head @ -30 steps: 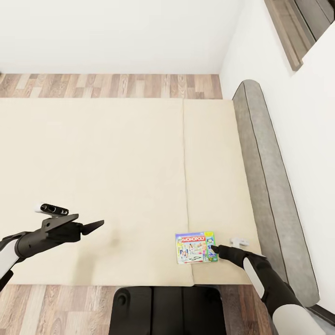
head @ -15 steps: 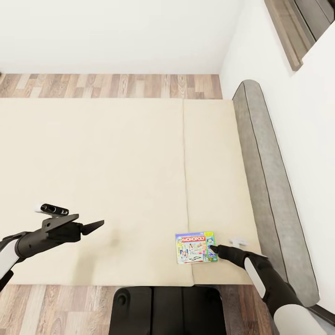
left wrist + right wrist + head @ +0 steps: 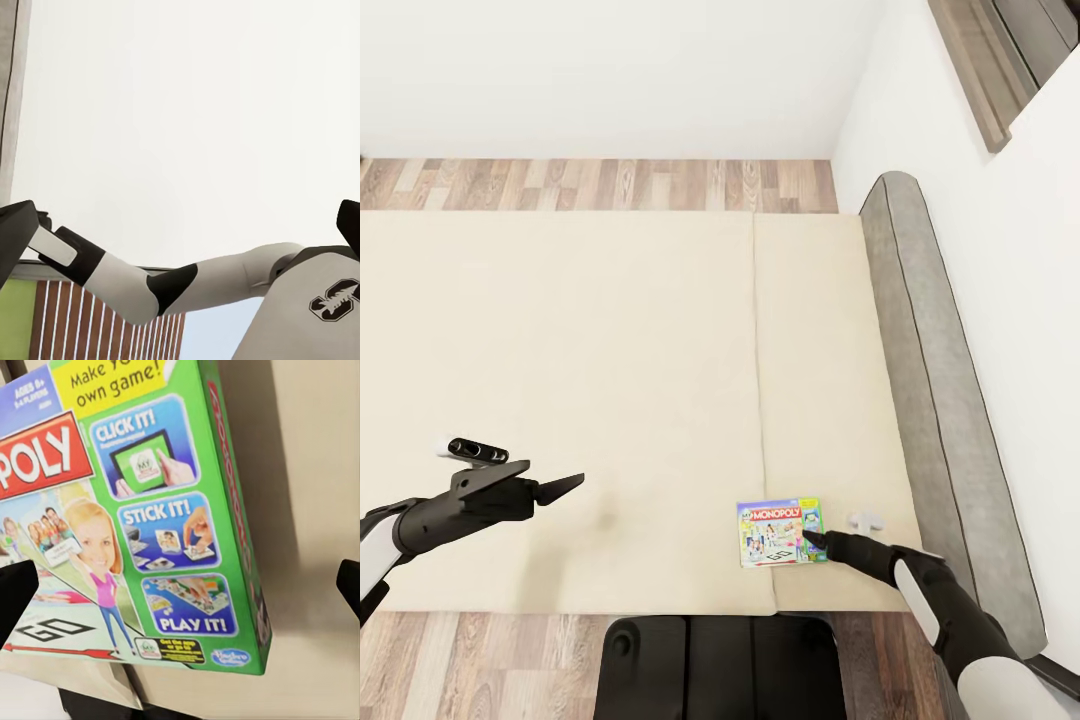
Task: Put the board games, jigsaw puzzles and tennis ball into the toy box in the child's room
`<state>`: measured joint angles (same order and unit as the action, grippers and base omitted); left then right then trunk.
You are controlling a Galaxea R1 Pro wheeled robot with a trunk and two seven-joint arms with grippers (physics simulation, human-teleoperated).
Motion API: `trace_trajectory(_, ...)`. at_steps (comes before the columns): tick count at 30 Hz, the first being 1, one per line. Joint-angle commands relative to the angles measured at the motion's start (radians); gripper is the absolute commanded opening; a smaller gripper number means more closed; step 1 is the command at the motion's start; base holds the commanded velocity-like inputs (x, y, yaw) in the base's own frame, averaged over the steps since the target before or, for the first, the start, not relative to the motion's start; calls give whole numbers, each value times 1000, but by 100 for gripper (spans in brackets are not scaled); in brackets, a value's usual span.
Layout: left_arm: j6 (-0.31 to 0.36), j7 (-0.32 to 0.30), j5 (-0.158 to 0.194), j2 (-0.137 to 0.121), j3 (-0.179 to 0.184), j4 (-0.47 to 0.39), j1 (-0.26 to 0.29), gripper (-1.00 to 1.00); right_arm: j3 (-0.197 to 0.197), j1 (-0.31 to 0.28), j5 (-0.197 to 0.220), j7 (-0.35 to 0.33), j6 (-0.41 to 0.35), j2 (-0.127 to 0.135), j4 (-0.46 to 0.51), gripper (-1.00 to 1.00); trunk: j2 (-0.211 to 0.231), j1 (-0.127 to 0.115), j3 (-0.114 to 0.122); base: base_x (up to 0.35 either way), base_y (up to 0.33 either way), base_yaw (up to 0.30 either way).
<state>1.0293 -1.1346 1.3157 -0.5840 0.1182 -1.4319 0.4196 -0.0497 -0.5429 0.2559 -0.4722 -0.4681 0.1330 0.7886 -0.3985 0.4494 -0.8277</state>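
While the Monopoly box [image 3: 781, 534] is lying flat on the bed [image 3: 610, 400], close to the near edge and across the mattress seam, we are holding our right gripper [image 3: 810, 540] low at its right-hand side. In the right wrist view the two dark fingertips [image 3: 16, 592] are standing wide apart, one over the printed lid [image 3: 127, 532] and the other out over bare mattress, so the jaws are spread and straddling the box's green edge without yet gripping anything. Our left gripper [image 3: 565, 486] is hovering over empty mattress well to the left; its fingertips are showing far apart at the two margins of the left wrist view, so we are reading it as spread too, and holding nothing.

We are judging the grasp as the risky part. The box is thin and resting flush on a soft surface, so the lower finger may have trouble getting beneath the edge; if we are closing too high, the fingers could skate across the glossy lid and simply shove the box leftward. Pinching only a corner could let the flat box swing or slip out as it is being lifted. Being so near the bed's front edge, a clumsy push toward us might also tip it onto the wooden floor [image 3: 480, 640]. The headboard [image 3: 935, 400] is standing close on the right, limiting our elbow room.
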Motion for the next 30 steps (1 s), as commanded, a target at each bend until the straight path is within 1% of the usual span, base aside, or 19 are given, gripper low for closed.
trace_trajectory(1, 5, -2, 4, -1, 2, 0, 1, 100, -2, 0, 6, -3, -8, 0, 0, 100, -2, 1, -1, 0, 0, 0)
trace_trajectory(13, 5, -2, 4, -1, 2, 0, 1, 100, 1, -2, 4, -5, 1, -2, 2, 100, -2, 1, -1, 0, 0, 0)
trace_trajectory(25, 4, -1, 4, -1, 2, 1, 1, 100, 0, -44, 2, -4, 8, -4, 0, 100, -2, 1, -1, 0, 0, 0)
trace_trajectory(30, 4, -1, 4, 0, 2, 1, 1, 100, 1, -64, 1, -1, 8, -11, 0, 100, -2, 1, -1, 0, 0, 0)
